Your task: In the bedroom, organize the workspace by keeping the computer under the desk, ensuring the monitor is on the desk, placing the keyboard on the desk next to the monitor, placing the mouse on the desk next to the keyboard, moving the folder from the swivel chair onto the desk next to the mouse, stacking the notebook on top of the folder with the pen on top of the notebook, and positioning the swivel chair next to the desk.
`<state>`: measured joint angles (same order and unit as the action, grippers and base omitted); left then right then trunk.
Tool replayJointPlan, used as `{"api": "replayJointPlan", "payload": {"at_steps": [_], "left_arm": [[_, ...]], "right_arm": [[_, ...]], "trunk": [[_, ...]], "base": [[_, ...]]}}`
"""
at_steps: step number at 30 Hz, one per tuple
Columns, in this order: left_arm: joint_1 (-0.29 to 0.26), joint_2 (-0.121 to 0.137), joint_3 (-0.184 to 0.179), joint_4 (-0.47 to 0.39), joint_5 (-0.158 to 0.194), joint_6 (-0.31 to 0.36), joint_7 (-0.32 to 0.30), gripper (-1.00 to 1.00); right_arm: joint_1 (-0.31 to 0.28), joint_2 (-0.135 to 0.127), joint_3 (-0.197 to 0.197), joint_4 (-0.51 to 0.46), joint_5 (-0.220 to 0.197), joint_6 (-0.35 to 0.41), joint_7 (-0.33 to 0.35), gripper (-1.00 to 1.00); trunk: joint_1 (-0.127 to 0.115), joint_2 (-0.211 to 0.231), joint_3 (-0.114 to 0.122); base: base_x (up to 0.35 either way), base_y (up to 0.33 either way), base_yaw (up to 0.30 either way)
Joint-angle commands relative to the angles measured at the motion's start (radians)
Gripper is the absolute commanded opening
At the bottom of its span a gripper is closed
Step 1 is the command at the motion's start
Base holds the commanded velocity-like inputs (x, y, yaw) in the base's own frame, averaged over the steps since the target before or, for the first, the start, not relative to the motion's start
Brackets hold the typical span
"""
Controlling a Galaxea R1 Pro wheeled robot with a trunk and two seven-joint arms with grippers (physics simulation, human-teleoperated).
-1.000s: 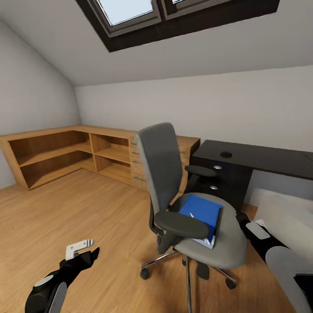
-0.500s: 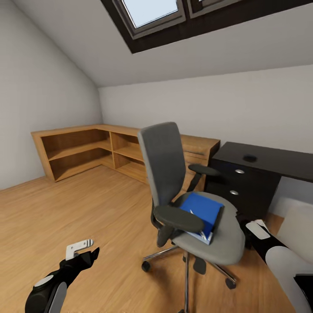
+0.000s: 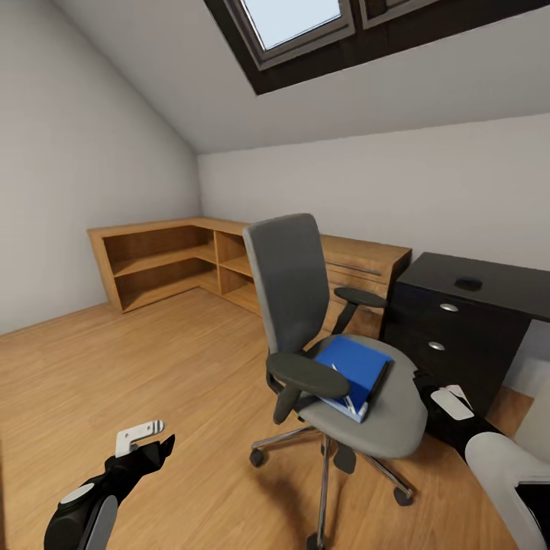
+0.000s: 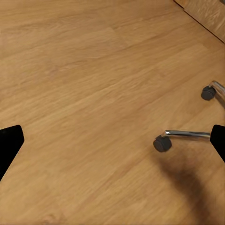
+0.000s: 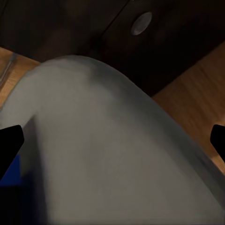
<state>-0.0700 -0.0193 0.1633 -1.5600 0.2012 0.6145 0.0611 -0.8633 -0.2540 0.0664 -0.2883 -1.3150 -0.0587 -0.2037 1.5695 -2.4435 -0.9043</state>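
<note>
The view has swung left since a second ago, sliding the shelves and black desk (image 3: 489,286) rightward in frame. The blue folder (image 3: 353,365) lies on the chair's grey seat, a pen (image 3: 344,389) on top. The left gripper (image 3: 145,439) hangs over bare wood floor (image 3: 153,359), fingers spread wide; the right gripper (image 3: 428,389), also wide, sits beside the seat's edge. A mouse (image 3: 467,283) rests on the desk.

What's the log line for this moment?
folder: on chair | right gripper: open, over seat | left gripper: open, over floor
</note>
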Motion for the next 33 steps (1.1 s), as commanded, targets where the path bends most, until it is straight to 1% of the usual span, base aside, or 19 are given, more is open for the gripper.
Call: {"api": "replayJointPlan", "payload": {"at_steps": [1,16,30,33], "left_arm": [[-0.001,-0.001,0.001,-0.001,0.011,0.005,0.006,1.0],[-0.001,-0.001,0.001,-0.001,0.011,0.006,0.006,1.0],[-0.001,-0.001,0.001,-0.001,0.011,0.006,0.006,1.0],[-0.001,-0.001,0.001,-0.002,0.011,0.006,0.006,1.0]], "right_arm": [[0.0,-0.001,0.008,-0.002,-0.009,-0.005,-0.005,1.0],[0.0,0.001,0.004,-0.002,-0.017,0.0,-0.004,1.0],[0.0,0.001,0.003,-0.002,-0.016,0.0,-0.003,1.0],[0.0,0.0,0.003,-0.002,-0.016,0.0,-0.003,1.0]], "trunk": [[0.0,0.0,-0.001],[0.0,0.0,0.001],[0.0,0.0,0.001],[0.0,0.0,0.001]], "base": [[0.0,0.0,0.004],[0.0,0.0,0.012],[0.0,0.0,0.251],[0.0,0.0,0.12]]}}
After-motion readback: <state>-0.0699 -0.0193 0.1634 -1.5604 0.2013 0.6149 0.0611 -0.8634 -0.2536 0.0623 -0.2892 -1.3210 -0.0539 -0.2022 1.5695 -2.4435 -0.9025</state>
